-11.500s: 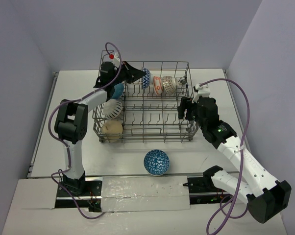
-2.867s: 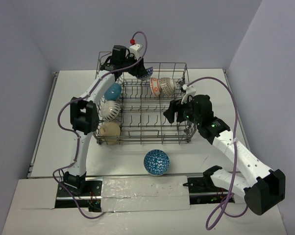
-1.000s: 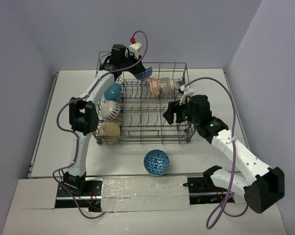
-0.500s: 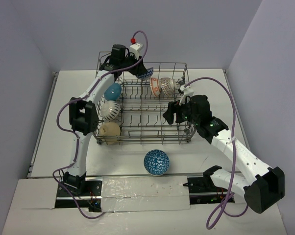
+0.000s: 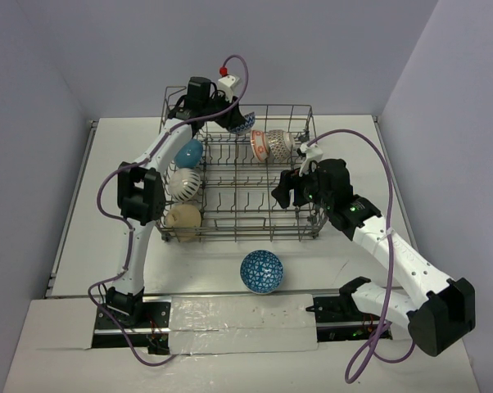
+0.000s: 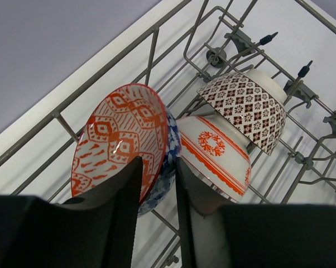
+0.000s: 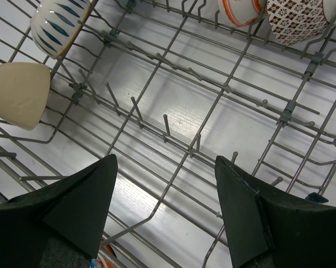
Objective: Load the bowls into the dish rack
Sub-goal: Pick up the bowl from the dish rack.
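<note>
Left column of the dish rack (image 5: 279, 106) holds three bowls on edge: teal bowl (image 5: 189, 152), striped bowl (image 5: 185, 183), cream bowl (image 5: 183, 218).

Left jaws are at the middle of the far rail, astride the rim of the orange-lined bowl (image 6: 120, 134). It stands on edge against the orange-banded bowl (image 6: 212, 153), with the lattice bowl (image 6: 246, 106) beyond. The jaws are parted a bit, but the bowl's wall fills the gap, so I can't tell if they pinch it or sit slack (it looks seated in the rack either way).

One left to load: the blue bowl (image 5: 261, 271), mouth up on the bench (image 5: 83, 205), just outside the rack's near rail, between the two arm bases.

Right jaws are spread wide with nothing in them, hovering over the rack's near-right bay. From them the blue bowl lies back toward the bases and a little left, past the near rail. It's round, so there's no axis to line up, just a rim point to pick.

My call: the right arm is much nearer. The left would have to cross the whole rack.
</note>
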